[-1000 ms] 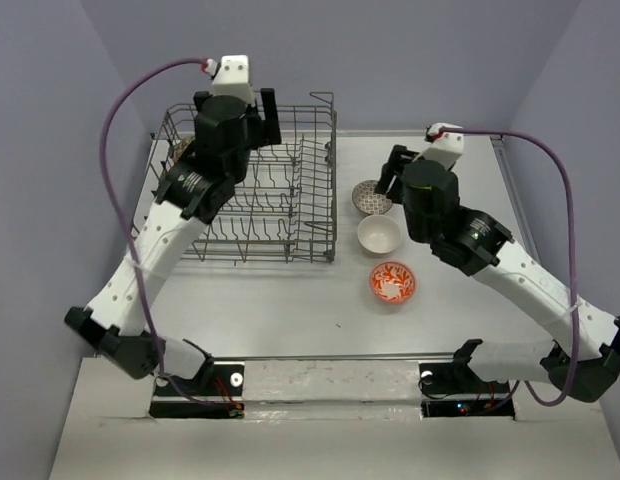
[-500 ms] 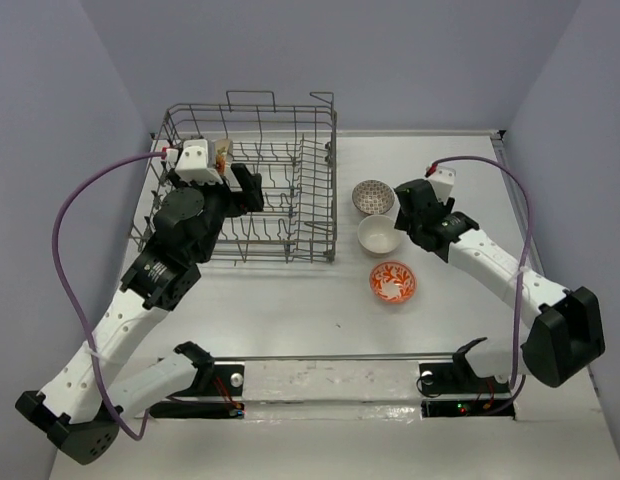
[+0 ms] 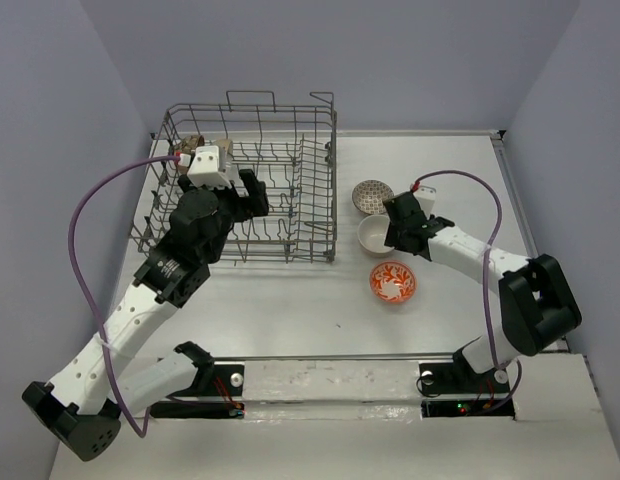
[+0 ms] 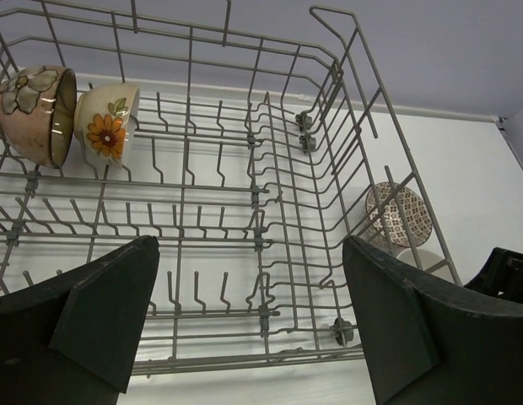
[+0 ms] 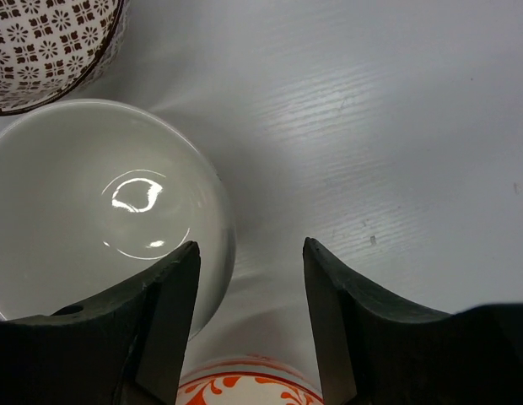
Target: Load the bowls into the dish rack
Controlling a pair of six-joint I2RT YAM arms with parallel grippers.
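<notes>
The grey wire dish rack (image 3: 290,215) (image 4: 270,169) stands at the back left. On edge in its far left corner are a tan flowered bowl (image 4: 32,114) and a cream bowl (image 4: 105,125) with an orange flower. My left gripper (image 3: 248,197) (image 4: 249,245) hangs open and empty over the rack's tines. Right of the rack sit a brown-patterned bowl (image 3: 372,196) (image 5: 51,46), a white bowl (image 3: 370,238) (image 5: 101,202) and an orange-red bowl (image 3: 392,282) (image 5: 249,390). My right gripper (image 3: 388,230) (image 5: 250,249) is open, straddling the white bowl's right rim without gripping.
The rack's raised right wall (image 3: 328,180) stands between the left gripper and the bowls on the table. The patterned bowl touches or nearly touches the white one. The purple side walls (image 3: 580,150) close in the white table (image 3: 290,310).
The left arm has pulled back from the rack's far left corner, leaving a bowl there, and its jaws opened wider. The right arm swung down to the white bowl, its jaws narrowing.
</notes>
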